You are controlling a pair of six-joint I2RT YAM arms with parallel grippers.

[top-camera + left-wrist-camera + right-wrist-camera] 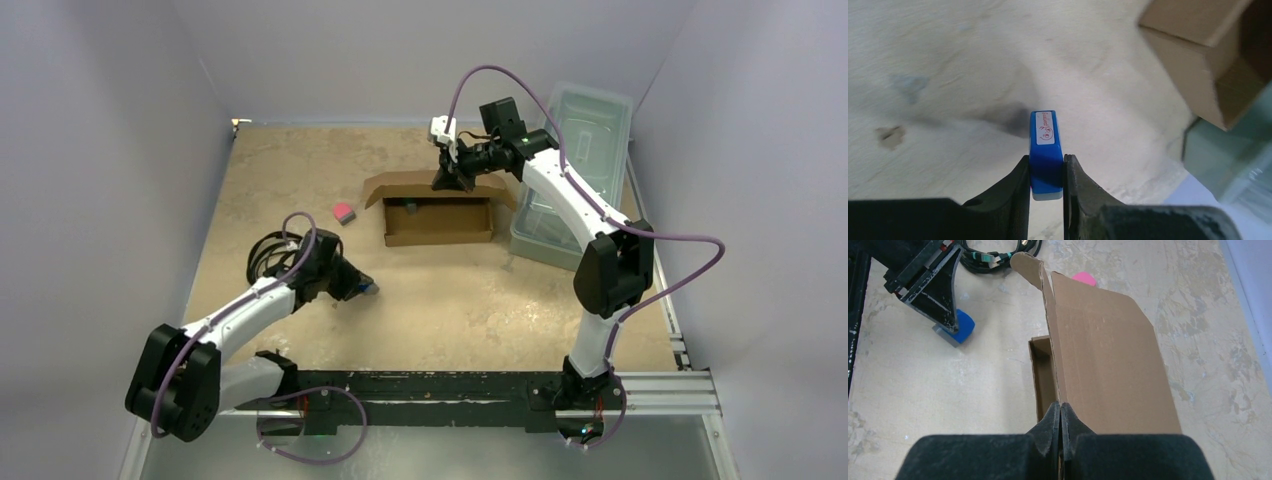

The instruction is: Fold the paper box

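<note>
Right gripper [1060,409] pinches the paper box [1103,350] flap; left gripper [1046,158] clamps a blue block [1044,132]. It is judged light and stiff; grip flap edges.

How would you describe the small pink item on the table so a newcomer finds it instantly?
Find the brown paper box at the far middle of the tan table. Just off its left end, apart from it, lies a small pink piece. The blue block nearer the arms sits in the left gripper; the pink one lies free.
</note>
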